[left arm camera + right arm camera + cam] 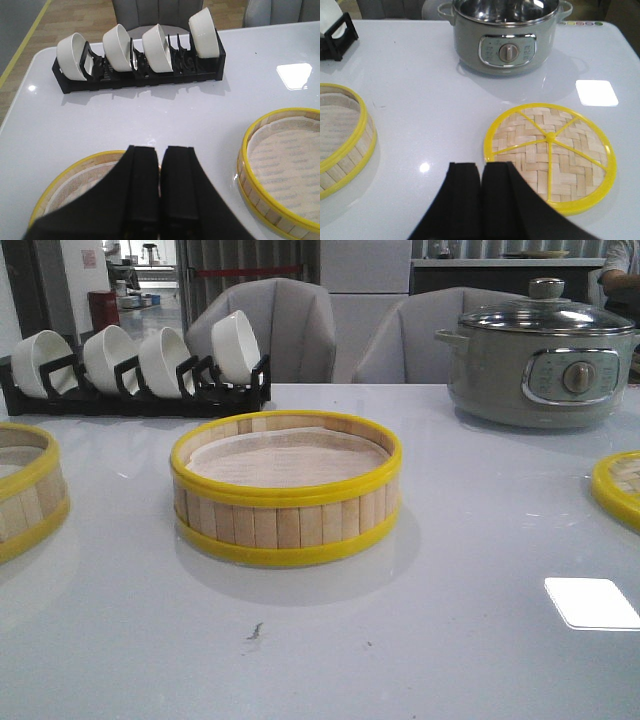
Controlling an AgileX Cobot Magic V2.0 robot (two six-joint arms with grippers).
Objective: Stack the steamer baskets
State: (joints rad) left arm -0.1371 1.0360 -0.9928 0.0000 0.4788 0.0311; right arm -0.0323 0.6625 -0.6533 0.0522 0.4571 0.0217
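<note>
Nothing stacked yet: three pieces sit apart in a rough row on the white counter [420, 640]. Centre basket [286, 488] stands upright mid-counter, liner showing inside, well placed as the base since either arm can reach it. Second basket [25, 490] is at the left edge of the front view, also upright, and lies under the left gripper [160, 165], whose fingers are pressed together with nothing between them, so it reads as a pre-grasp hover rather than a hold. Woven lid [550, 155] lies flat at the right, near side of the grey pot [545, 365], with the right gripper [481, 172] just above its near-left rim, fingers likewise closed and empty. Height above either piece is hard to judge from the wrist views. Bowl rack [135, 365] sits far left, clear of the work. Likely order: left basket onto centre, lid last.
</note>
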